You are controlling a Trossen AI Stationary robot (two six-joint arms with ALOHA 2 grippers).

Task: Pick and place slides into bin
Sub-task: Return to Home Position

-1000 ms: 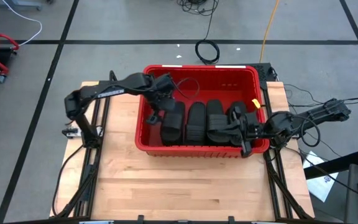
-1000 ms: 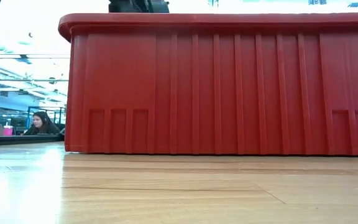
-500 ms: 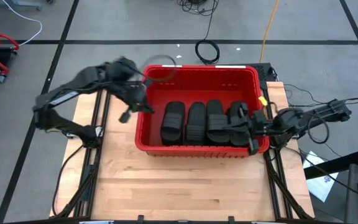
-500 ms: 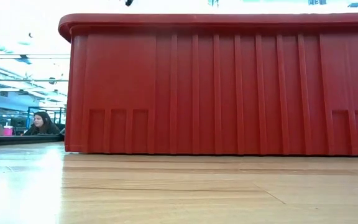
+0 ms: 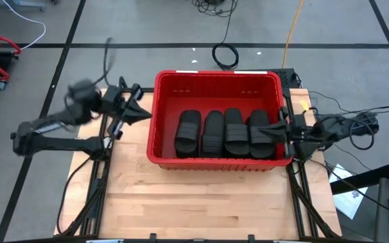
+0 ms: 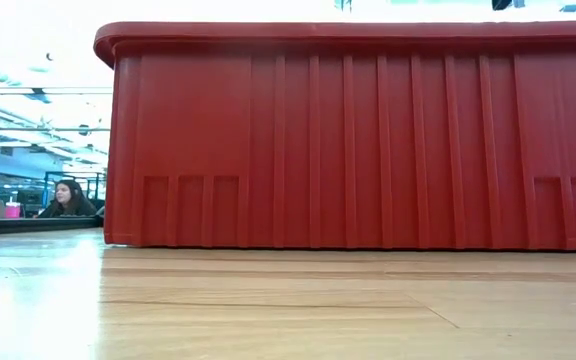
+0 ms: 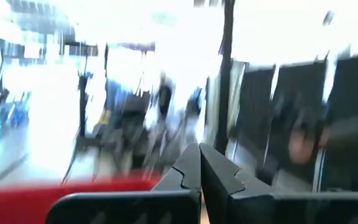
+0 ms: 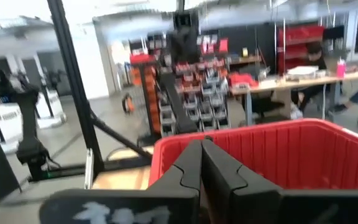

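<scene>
The red bin [image 5: 216, 79] stands at the middle of the table; its near wall [image 6: 348, 140] fills the low view. Several black slides [image 5: 213, 133] lie side by side on its floor, straps up. My left gripper [image 5: 144, 115] is shut and hangs level just left of the bin's left wall, holding nothing. Its shut fingers [image 7: 199, 163] point over the bin's rim [image 7: 42, 190]. My right gripper [image 5: 262, 133] is shut and reaches level over the bin's right rim, above the rightmost slide [image 5: 260, 138]. In the right wrist view my right gripper [image 8: 201, 155] points across the bin [image 8: 278, 149], shut on nothing.
Bare wooden table top [image 5: 194, 202] lies in front of the bin. A coiled black cable [image 5: 225, 55] and a yellow cord [image 5: 291, 30] lie on the floor beyond the table. A person [image 6: 66, 197] sits far off in the room behind.
My left gripper has risen out of the bin and drawn back toward the table's left edge, tipping from pointing down to level, and has shut. My right gripper has drawn back a little toward the table's right edge. The slides lie still in the bin.
</scene>
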